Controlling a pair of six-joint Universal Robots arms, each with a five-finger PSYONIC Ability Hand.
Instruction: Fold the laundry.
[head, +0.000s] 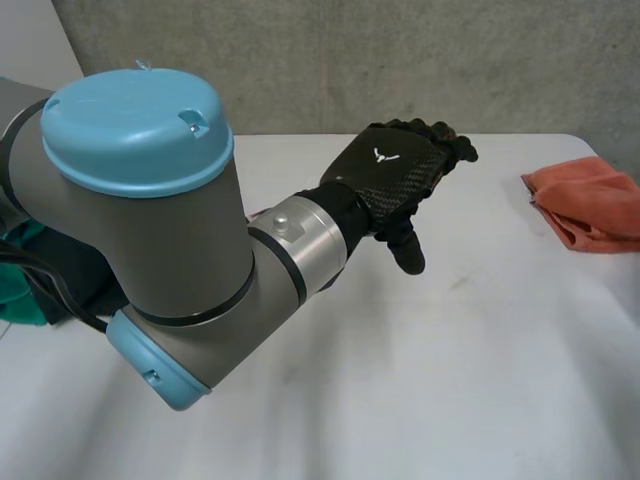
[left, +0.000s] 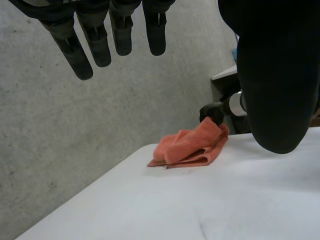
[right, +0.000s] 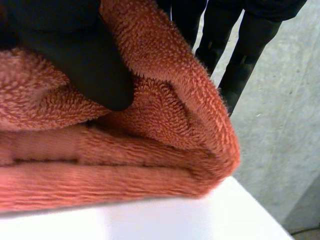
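Observation:
An orange towel (head: 590, 205), folded into a thick bundle, lies at the table's far right edge. My right hand (left: 214, 112) is at the towel's (left: 187, 147) outer end. In the right wrist view its thumb (right: 90, 65) presses down into the towel (right: 150, 155) while its fingers (right: 225, 45) reach over the far side, so it pinches the folded layers. My left hand (head: 395, 175) hovers over the middle of the table, well left of the towel. Its fingers (left: 100, 45) are straight and spread and hold nothing.
My left arm's big elbow (head: 150, 200) stands over the near left of the table (head: 450, 380). A green cloth (head: 20, 290) lies at the left edge behind it. A concrete wall (head: 400, 60) runs along the table's far edge.

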